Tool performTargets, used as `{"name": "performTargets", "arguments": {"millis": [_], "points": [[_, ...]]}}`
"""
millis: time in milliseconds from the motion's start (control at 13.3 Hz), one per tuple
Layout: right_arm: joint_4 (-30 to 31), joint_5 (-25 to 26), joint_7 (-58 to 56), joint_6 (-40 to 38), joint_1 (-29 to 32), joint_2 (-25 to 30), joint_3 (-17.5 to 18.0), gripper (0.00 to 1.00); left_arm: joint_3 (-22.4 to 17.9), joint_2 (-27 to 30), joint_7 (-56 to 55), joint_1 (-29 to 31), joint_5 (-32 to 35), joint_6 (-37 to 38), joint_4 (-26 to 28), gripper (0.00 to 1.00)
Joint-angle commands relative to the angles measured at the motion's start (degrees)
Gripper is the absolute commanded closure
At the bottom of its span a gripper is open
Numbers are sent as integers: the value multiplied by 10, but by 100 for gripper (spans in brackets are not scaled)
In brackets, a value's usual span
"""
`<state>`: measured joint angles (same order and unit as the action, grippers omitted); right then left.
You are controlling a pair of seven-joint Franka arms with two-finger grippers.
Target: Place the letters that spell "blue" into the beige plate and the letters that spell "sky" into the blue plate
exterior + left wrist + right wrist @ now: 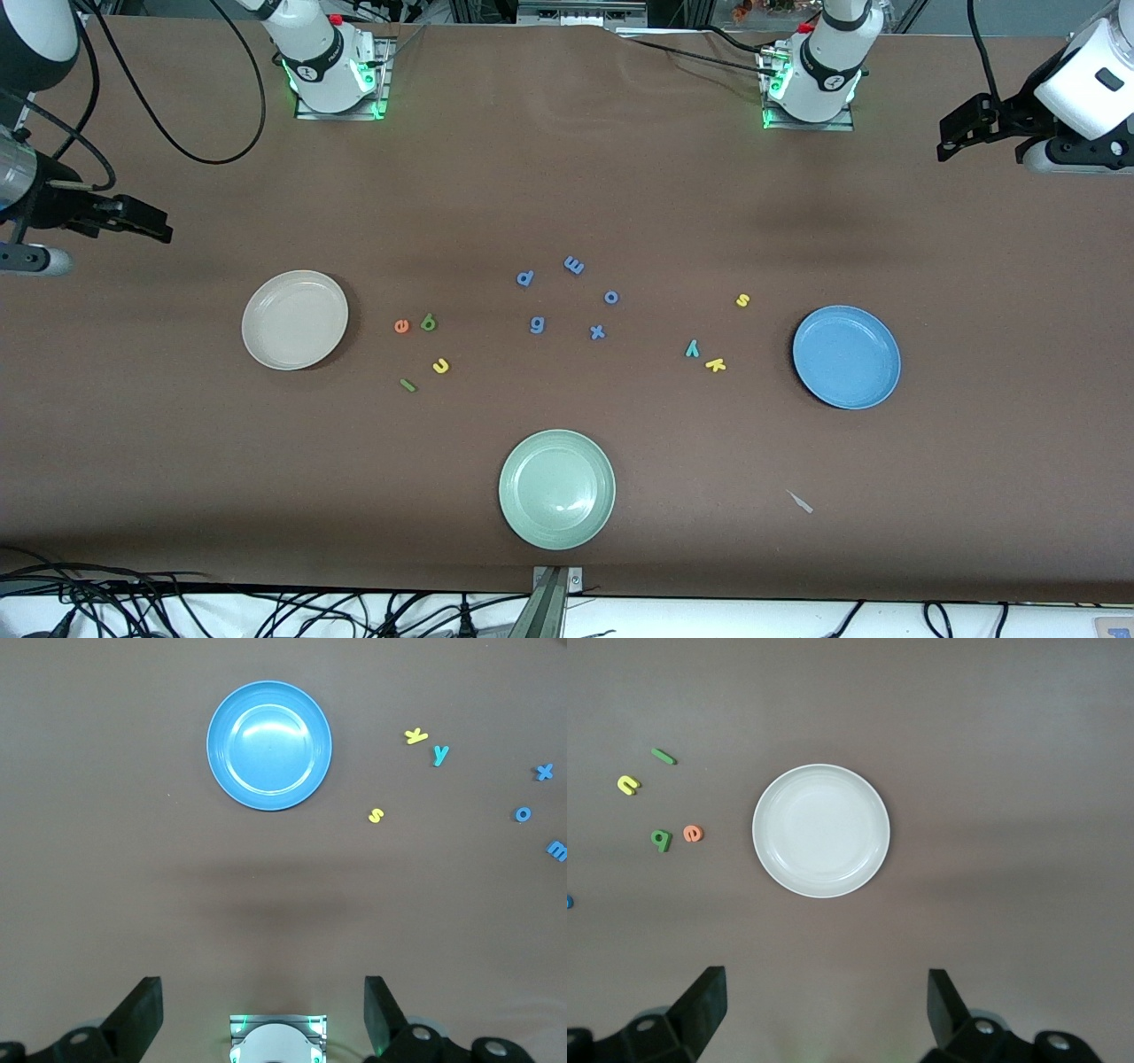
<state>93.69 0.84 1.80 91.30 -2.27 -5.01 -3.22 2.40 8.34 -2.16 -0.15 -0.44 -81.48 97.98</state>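
Two open grippers hang high at the ends of the table, and neither holds anything. Your right gripper (133, 221) hovers over bare cloth at its own end, jaws spread wide in its wrist view, with the beige plate (295, 319) lying just toward the table's middle from it. Your left gripper (970, 128) hovers the same way at the other end, fingers wide apart, and the blue plate (846, 356) sits toward the middle from it and nearer the front camera.

What the first move turns on is which cluster lies by which arm. From your right gripper, the "blue" letters lie past the beige plate toward the middle: the orange e (401, 326) and green b (429, 322) side by side, close to the plate, with the yellow u (440, 365) and the green l (407, 385) nearer the front camera. The l is a thin bar lying slanted, so I judge you will want the jaws turned across its short width.

From your left gripper, the "sky" letters lie past the blue plate toward the middle: the yellow s (743, 300) alone, then the teal y (692, 349) and yellow k (716, 364) almost touching each other.

Leave the periwinkle letters (567, 297) between the two clusters and the pale green plate (556, 488) alone. Both target plates are empty, so no letter is placed yet.
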Motion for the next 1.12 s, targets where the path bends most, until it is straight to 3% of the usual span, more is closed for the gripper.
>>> {"name": "performTargets", "arguments": {"millis": [0, 300, 525, 825, 1050], "points": [[-10, 0, 2, 15, -41, -39, 4, 0, 2, -10, -5, 8, -12, 13, -19, 0], [-9, -36, -3, 105, -101, -139, 5, 0, 2, -10, -3, 8, -12, 14, -19, 0], [-9, -29, -8, 187, -150, -206, 5, 0, 2, -14, 0, 8, -11, 14, -19, 0], [-8, -16, -125, 291, -184, -282, 5, 0, 7, -24, 0, 8, -17, 7, -4, 0], [-5, -8, -185, 352, -194, -319, 5, 0, 10, -54, 0, 2, -25, -62, 44, 0]]}}
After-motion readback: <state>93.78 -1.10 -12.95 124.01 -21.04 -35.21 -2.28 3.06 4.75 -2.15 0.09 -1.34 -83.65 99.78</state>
